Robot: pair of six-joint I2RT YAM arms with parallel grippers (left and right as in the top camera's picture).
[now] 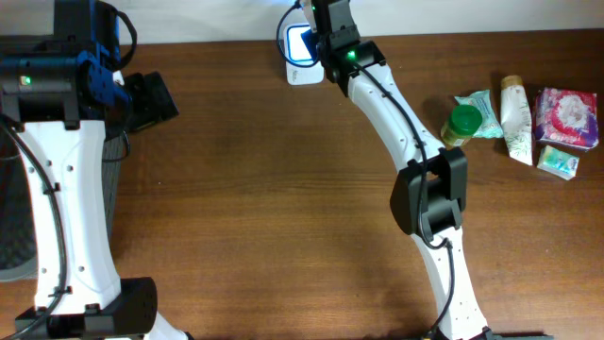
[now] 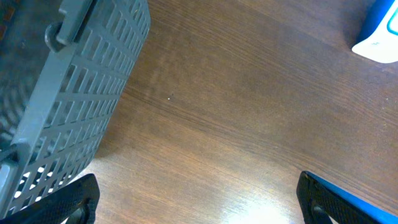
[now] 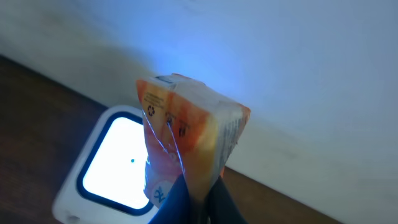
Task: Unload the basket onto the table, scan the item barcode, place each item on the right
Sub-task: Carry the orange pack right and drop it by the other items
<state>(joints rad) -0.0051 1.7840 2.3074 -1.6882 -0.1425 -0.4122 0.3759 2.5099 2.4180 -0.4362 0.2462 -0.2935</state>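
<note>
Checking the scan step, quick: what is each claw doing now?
Left claw: open, holding nothing.
Right claw: closed on the orange packet.

Packet (image 3: pixel 186 127) near scanner (image 3: pixel 102 171); basket (image 2: pixel 81 93) far left

One scanner (image 1: pixel 300 47), screen lit. One orange packet (image 3: pixel 186 134), close against scanner. One grey basket (image 2: pixel 93 81), well left of scanner. Five loose items well right of scanner: one green-lidded jar (image 1: pixel 461 123), one teal packet (image 1: pixel 483 106), one white tube (image 1: pixel 515 118), one pink patterned pack (image 1: pixel 567 115), one small green-white box (image 1: pixel 558 162). Two robot arms: left arm (image 1: pixel 66 189), right arm (image 1: pixel 392 109). One wooden worktop (image 1: pixel 264 208).
</note>
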